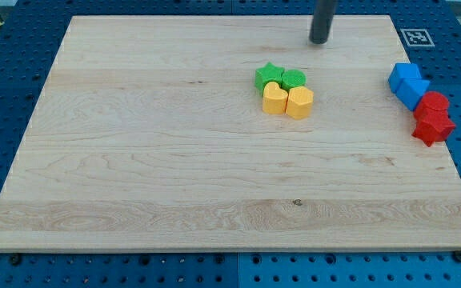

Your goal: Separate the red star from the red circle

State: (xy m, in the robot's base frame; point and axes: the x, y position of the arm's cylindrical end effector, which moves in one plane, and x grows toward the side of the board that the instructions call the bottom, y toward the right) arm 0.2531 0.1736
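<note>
The red circle and the red star sit touching each other at the board's right edge, the star just below the circle. My tip is at the view's top, right of centre, well up and left of both red blocks and apart from every block.
A blue triangle touches the red circle from its upper left, with another blue block beyond it. A cluster lies mid-board: a green star, a green circle, a yellow heart and a yellow block. The wooden board ends just right of the red blocks.
</note>
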